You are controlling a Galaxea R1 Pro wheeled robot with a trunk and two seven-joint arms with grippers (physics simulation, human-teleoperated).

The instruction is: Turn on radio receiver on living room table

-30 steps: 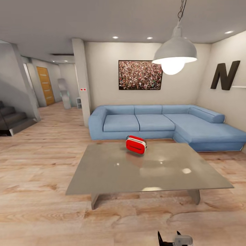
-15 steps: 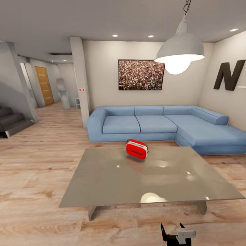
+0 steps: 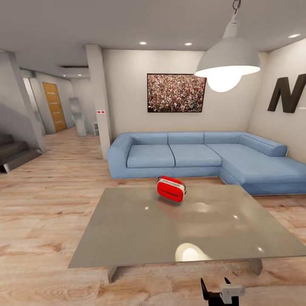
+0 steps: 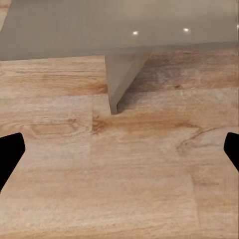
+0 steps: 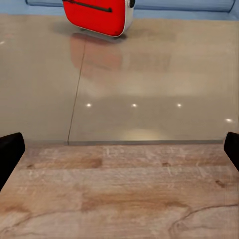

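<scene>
One radio receiver (image 3: 171,188), one table (image 3: 127,229), one sofa (image 3: 199,155), one lamp (image 3: 228,59), one picture (image 3: 176,93).

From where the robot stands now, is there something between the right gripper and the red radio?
Nothing visible blocks it. Between the right gripper and the radio receiver lies only bare floor and the glossy table top.

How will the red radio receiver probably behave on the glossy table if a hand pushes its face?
The radio receiver looks rigid and small, so probably light. On the table's glossy top it may slide instead of resisting. It stands upright, so it might tip backward.
</scene>
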